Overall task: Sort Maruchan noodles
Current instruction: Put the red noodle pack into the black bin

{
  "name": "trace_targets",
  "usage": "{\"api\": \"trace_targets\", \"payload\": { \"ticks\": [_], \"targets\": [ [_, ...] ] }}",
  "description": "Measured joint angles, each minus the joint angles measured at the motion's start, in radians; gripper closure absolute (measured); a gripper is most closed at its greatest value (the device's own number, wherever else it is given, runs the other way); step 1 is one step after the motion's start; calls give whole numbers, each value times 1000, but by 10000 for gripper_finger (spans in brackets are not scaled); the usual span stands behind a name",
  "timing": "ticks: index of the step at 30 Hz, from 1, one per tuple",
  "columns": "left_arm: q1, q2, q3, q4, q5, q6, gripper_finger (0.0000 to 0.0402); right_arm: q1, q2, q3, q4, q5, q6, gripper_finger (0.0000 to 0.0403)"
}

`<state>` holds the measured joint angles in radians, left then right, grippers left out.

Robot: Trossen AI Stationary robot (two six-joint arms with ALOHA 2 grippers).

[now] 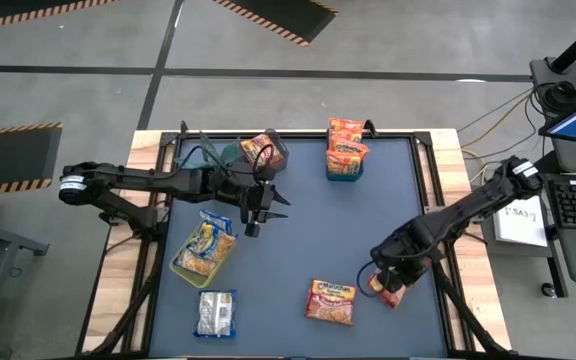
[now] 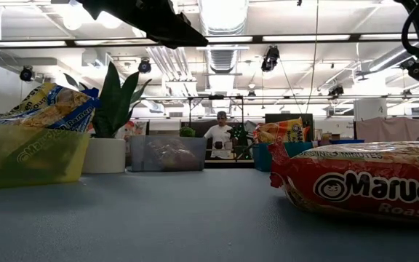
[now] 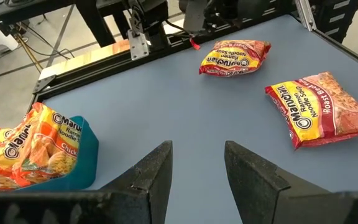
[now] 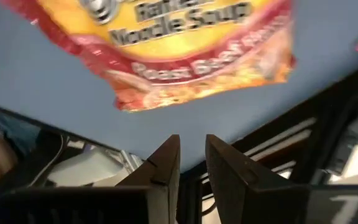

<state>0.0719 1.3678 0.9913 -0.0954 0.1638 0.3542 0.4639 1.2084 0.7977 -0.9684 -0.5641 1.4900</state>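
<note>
Around the blue mat (image 1: pixel 298 235), packets fill a teal bin (image 1: pixel 345 165) at its far edge and a yellow-green bin (image 1: pixel 201 260) at left; a whitish packet (image 1: pixel 216 312) and red Maruchan noodles (image 1: pixel 330 301) lie near its front. The left gripper (image 1: pixel 265 208) hovers part-open, empty. The right gripper (image 1: pixel 393 287) stands narrowly parted beside another red packet (image 1: pixel 392 294), gripping nothing.

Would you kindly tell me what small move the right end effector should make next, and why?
Probably it should widen its fingers a little and ease forward onto the red roast beef packet. The right end effector holds nothing, its fingers stand only narrowly apart, and that packet lies loose on the table just ahead of it, not yet in any bin.
</note>
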Motion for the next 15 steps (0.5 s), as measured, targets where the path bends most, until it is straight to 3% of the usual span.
{"api": "trace_targets", "payload": {
  "ticks": [8, 12, 15],
  "targets": [
    [0, 0, 0, 1, 0, 0, 271, 1, 117, -1, 80, 1, -134, 337],
    [0, 0, 0, 2, 0, 0, 271, -28, 181, 34, 83, 130, -244, 337],
    [0, 0, 0, 10, 0, 3, 271, -71, 201, 103, 89, 328, -359, 337]
  ]
}}
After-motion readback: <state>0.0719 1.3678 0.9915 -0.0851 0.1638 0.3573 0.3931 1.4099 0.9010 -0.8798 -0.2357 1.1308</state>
